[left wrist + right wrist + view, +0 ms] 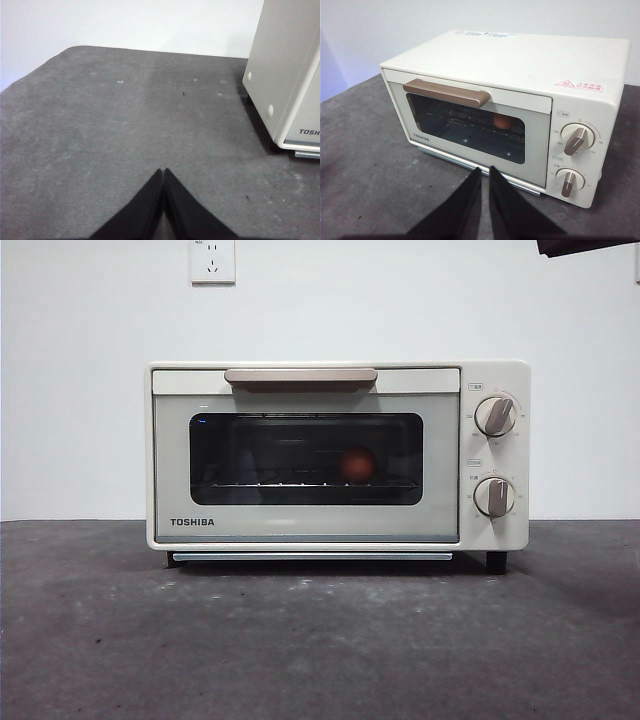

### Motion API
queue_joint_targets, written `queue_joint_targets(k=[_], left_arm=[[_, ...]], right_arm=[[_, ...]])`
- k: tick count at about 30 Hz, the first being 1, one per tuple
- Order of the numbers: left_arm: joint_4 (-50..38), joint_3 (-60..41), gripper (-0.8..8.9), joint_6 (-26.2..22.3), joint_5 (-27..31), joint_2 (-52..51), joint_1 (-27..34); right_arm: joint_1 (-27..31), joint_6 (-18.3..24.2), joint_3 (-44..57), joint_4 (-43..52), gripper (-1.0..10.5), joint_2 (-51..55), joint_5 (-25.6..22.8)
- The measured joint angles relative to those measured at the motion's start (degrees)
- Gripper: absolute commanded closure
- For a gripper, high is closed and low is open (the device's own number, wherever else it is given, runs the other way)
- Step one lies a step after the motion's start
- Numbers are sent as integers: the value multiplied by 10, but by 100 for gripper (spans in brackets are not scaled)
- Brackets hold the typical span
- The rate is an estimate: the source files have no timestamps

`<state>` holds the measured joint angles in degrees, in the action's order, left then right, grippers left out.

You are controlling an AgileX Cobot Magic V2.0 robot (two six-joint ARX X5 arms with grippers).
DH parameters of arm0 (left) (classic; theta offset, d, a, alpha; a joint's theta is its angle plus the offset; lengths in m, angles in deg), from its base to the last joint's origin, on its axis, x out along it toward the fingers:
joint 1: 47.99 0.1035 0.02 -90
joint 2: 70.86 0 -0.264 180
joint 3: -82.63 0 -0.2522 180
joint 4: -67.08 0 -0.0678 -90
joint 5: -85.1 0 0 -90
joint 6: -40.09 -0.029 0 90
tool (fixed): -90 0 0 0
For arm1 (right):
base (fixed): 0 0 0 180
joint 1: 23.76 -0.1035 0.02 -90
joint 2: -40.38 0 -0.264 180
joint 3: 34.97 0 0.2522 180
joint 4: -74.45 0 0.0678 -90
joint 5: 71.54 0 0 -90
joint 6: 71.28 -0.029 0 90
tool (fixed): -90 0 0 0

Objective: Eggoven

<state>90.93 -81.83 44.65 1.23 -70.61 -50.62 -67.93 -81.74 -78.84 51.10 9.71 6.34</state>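
The cream TOSHIBA toaster oven (310, 525) stands in the middle of the table with its glass door shut. Through the dark glass the orange-brown egg (358, 465) rests on the wire rack, right of centre; it also shows as the egg (502, 121) in the right wrist view. My right gripper (485, 170) hovers in front of and above the oven (520, 65), jaws shut and empty. My left gripper (163, 171) is shut and empty over bare table, off the oven's left side (280, 75). A black arm tip (585, 246) shows at the top right corner.
The tan bar handle (300, 377) runs along the door's top edge. Two knobs (495, 416) (494, 497) sit on the oven's right panel. Grey felt-like table surface (300, 640) stretches in front. A white wall with a socket (212, 260) stands behind.
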Motion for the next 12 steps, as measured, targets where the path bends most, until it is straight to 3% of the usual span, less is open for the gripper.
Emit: queue_joint_targets(k=[12], left_arm=[[0,0,806,10,0,0,0]], right_arm=[[0,0,0,0,943,0,0]])
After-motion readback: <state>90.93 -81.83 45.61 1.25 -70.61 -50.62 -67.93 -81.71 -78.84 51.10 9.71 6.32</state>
